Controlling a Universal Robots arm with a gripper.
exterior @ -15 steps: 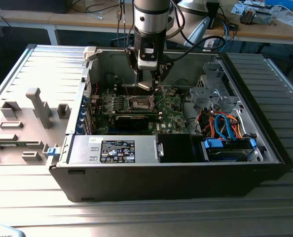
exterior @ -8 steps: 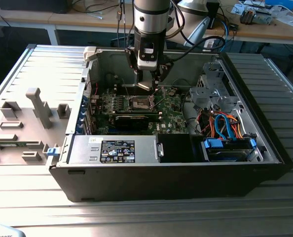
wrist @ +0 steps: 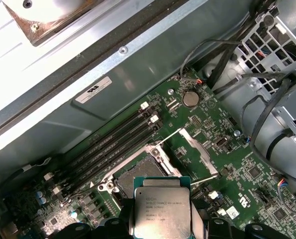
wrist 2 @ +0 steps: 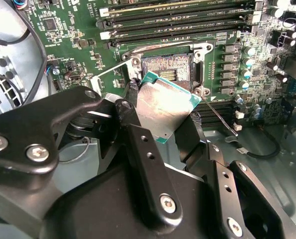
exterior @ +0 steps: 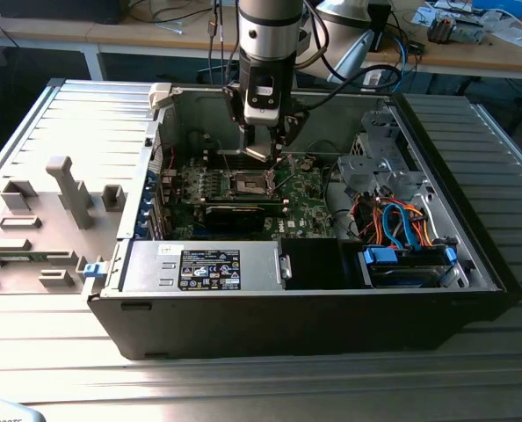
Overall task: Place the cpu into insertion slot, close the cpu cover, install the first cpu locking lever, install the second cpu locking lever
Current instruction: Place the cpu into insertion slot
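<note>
Second wrist view: the black two-fingered end effector (wrist 2: 160, 119) grips the small flat square cpu with dull silver-grey metal top (wrist 2: 164, 105) by two opposite edges. It holds the chip close above the square, silvery-rimmed insertion slot (wrist 2: 168, 67) on the green motherboard (wrist 2: 68, 30), not yet seated. In the first wrist view, the thin silvery cpu cover (wrist: 200, 152) stands open beside the insertion slot. The chip looks light, rigid and slick-topped, its underside likely fragile; the edges appear the safest place to hold it.
</note>
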